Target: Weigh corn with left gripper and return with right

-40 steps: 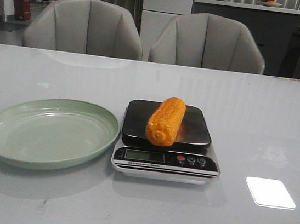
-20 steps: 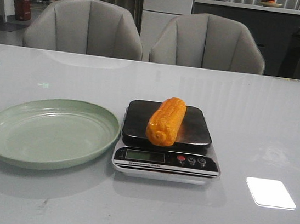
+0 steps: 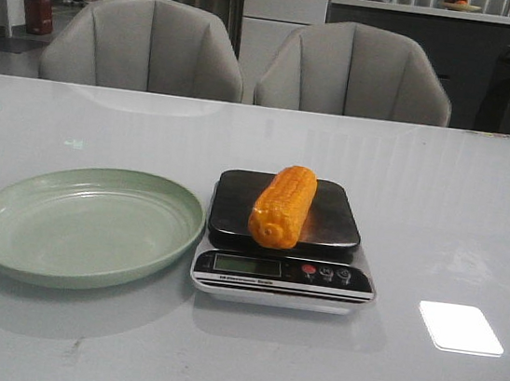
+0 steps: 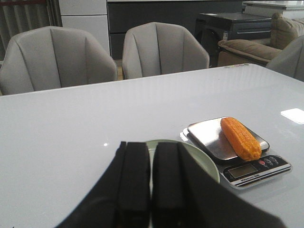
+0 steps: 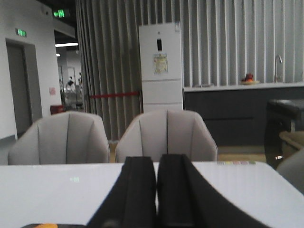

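The stubby orange-yellow corn cob with bumpy kernel rows [image 3: 282,205] lies lengthwise on the dark square platter of the silver digital kitchen scale [image 3: 283,270], blunt end toward the camera and overhanging the platter's front edge slightly. The pale green round plate [image 3: 6,238] sits at the scale's 9 o'clock, just beside it, with nothing in it. The glossy white table [image 3: 458,217] carries both.

In the front view neither arm is over the table. The black left gripper [image 4: 151,190] shows only in its own wrist view: blocky fingers pressed together, holding nothing, pulled back with the plate between it and the scale. The black right gripper [image 5: 156,194] likewise has its fingers pressed together and empty, and is aimed at the grey chairs [image 5: 166,135]; only an orange sliver, likely the corn, shows at the frame's lower edge.

Judgement: the weigh step looks done, with the corn placed and the left arm clear. The return with the right arm has not started.

The next move calls for the right gripper to spread its fingers, drop over the cob's mid-length and close across the short axis. The cob is round and could roll off the platter if nudged, so the approach should be straight down. It should then lift clear and carry the corn toward 9 o'clock onto the plate.
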Robot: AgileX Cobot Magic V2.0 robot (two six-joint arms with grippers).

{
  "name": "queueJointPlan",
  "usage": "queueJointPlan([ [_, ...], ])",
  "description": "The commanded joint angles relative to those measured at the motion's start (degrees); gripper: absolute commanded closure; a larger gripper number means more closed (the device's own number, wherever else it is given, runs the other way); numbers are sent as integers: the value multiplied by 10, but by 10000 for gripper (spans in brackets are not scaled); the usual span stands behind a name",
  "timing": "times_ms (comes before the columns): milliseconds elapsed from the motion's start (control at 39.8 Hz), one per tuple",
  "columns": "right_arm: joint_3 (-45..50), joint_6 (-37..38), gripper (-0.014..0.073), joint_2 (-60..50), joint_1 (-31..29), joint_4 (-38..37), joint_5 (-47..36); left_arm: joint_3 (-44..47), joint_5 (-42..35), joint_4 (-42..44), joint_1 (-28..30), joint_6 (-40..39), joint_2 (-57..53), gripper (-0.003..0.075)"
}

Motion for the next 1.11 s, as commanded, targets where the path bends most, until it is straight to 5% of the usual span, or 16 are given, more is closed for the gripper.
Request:
queueJointPlan([
  [0,-20,-4,410,-3,0,-2,-46,-13,-44,0,2,-1,-3,598],
  [553,-265,-4,410,276,0,3,284,-13,-44,0,2,-1,-3,598],
  [881,-262,3,406,279,2,49,296,-13,-44,0,2,-1,-3,598],
  [956,-263,3,366,280,11,57,299,-13,-44,0,2,-1,-3,598],
  [1082,-276,3,150,295,42,57,302,-13,-44,0,2,-1,-3,598],
])
